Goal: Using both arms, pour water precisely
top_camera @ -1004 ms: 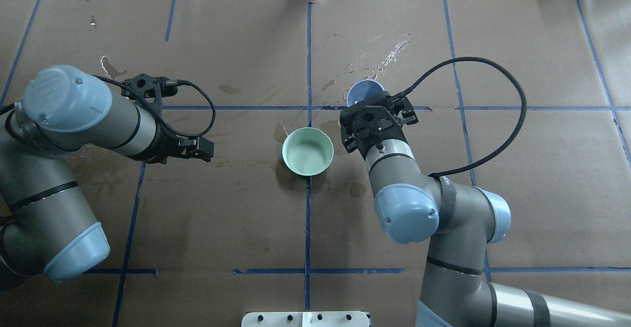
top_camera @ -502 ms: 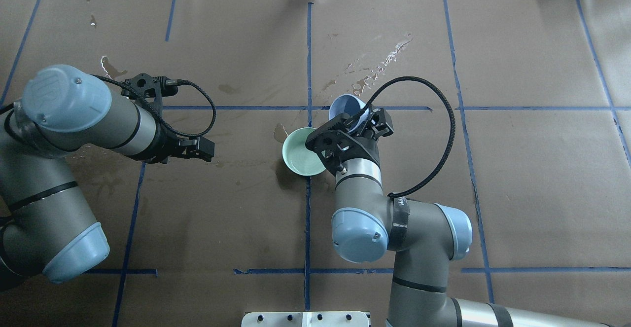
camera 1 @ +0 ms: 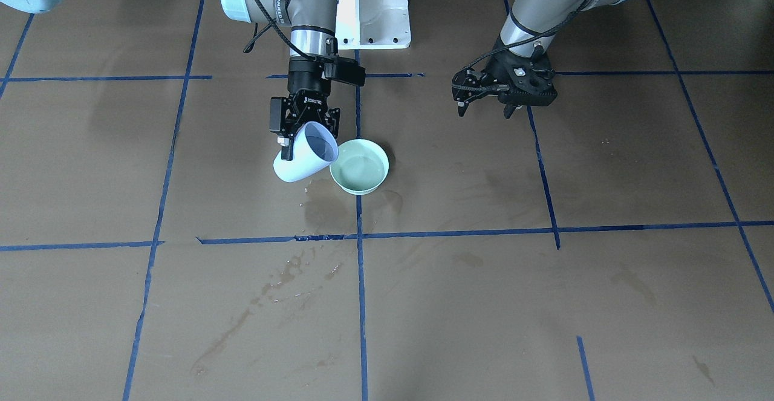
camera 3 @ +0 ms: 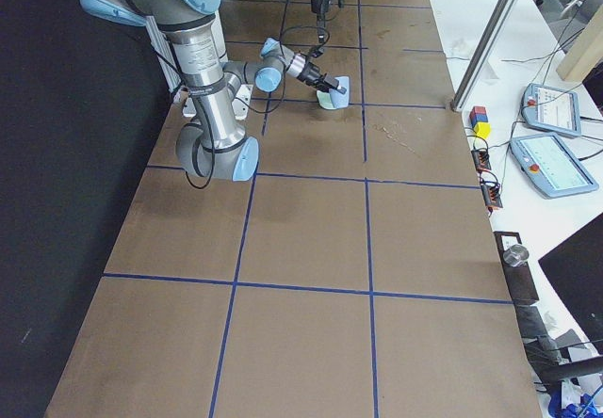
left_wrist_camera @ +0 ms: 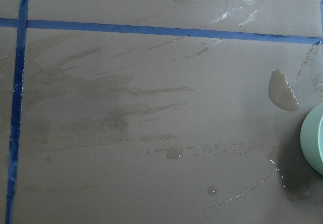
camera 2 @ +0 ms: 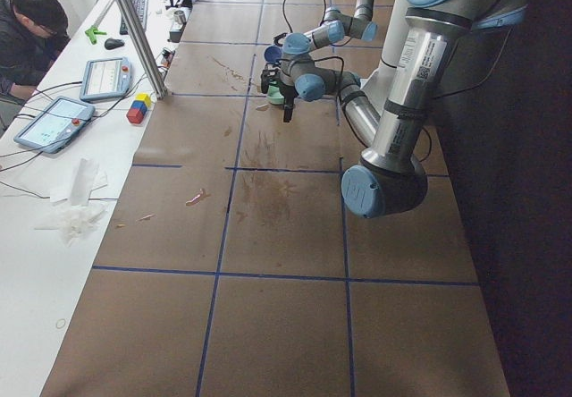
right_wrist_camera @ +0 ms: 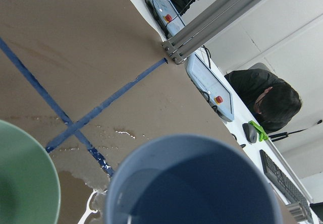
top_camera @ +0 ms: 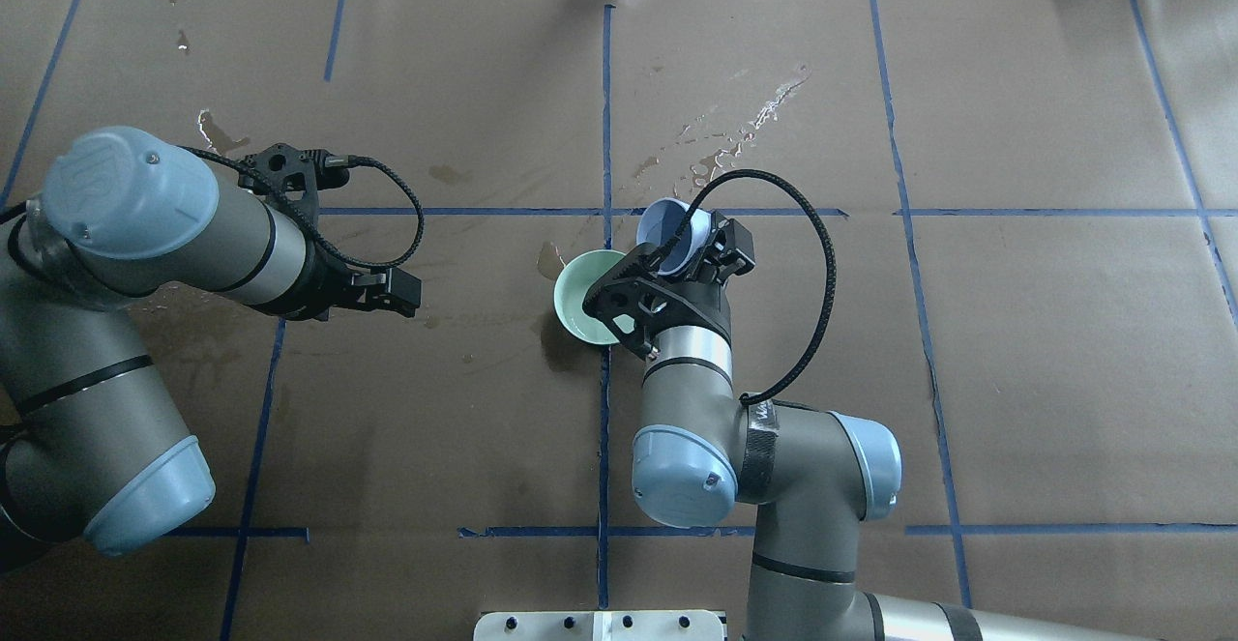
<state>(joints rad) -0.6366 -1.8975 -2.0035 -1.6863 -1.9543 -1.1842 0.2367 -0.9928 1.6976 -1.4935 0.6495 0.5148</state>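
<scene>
My right gripper (camera 1: 305,127) is shut on a pale blue cup (camera 1: 302,159) and holds it tilted, its mouth turned toward the mint-green bowl (camera 1: 359,166) beside it. From overhead, the cup (top_camera: 667,230) hangs at the bowl's (top_camera: 575,298) far right rim, and my right wrist hides half of the bowl. Water shows as a faint sheen in the bowl and low inside the cup (right_wrist_camera: 202,183). I can make out no stream. My left gripper (top_camera: 398,293) hangs open and empty well to the left of the bowl.
Wet patches and droplets lie on the brown paper around the bowl (camera 1: 314,204) and beyond it (top_camera: 745,129). Blue tape lines (top_camera: 605,109) mark a grid. The white pedestal (camera 1: 372,8) stands at the robot's side. Tablets and an operator (right_wrist_camera: 262,98) are past the far edge.
My right arm has carried the cup left from beside the bowl to its rim and tipped it toward the bowl. My left arm has not moved.
</scene>
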